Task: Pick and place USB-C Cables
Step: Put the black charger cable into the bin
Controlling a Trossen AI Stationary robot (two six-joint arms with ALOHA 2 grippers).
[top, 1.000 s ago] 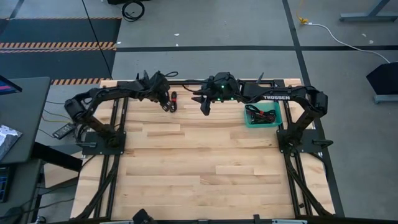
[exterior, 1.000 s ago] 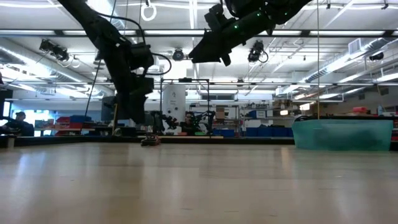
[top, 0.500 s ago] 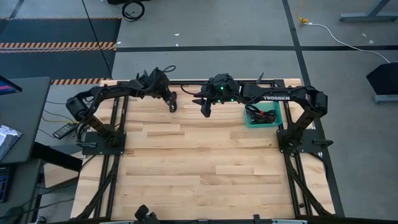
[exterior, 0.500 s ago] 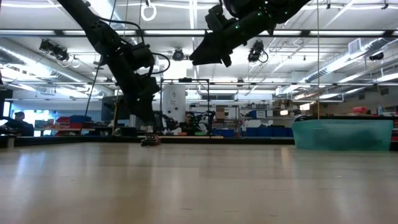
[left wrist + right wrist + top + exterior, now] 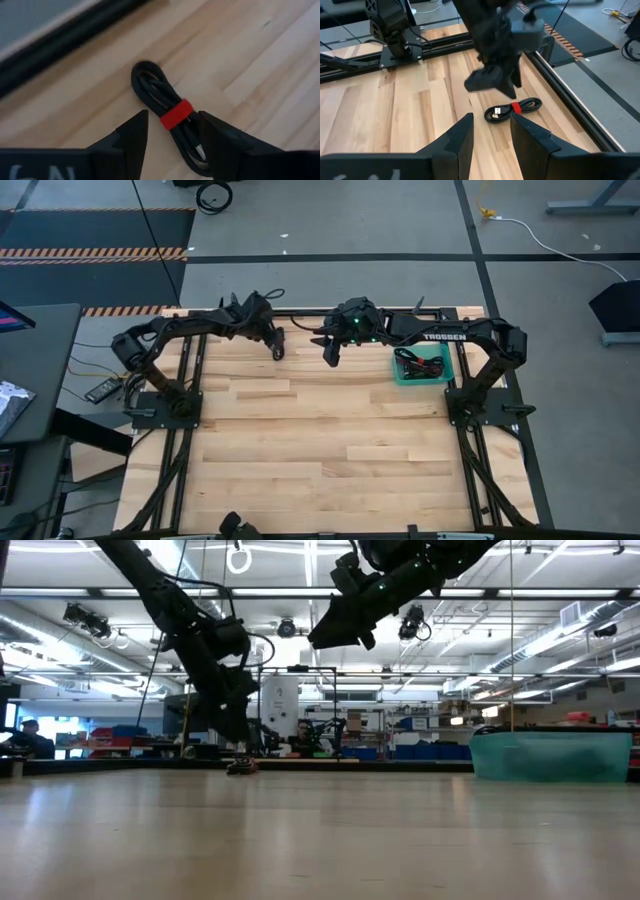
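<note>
A black coiled USB-C cable with a red tie [image 5: 167, 111] lies flat on the wood near the table's far edge. It also shows in the right wrist view [image 5: 513, 110] and as a small dark lump in the low view [image 5: 240, 767]. My left gripper [image 5: 172, 132] is open just above it, pointing down, with one finger on each side of the coil beside the tie. In the high view this gripper [image 5: 277, 348] hides the cable. My right gripper [image 5: 328, 355] is open and raised to the cable's right [image 5: 492, 135]. More cables [image 5: 420, 364] lie in the teal bin.
The teal bin [image 5: 397, 378] sits on the table's right side near the far edge, beside the right arm. The black frame rail [image 5: 60, 35] runs along the far edge just behind the cable. Bare wood spreads over the table's middle and near half.
My left gripper has moved toward the table's right, from beside the cable to over it, and has tipped to point less steeply down. The cable has stayed where it was.
</note>
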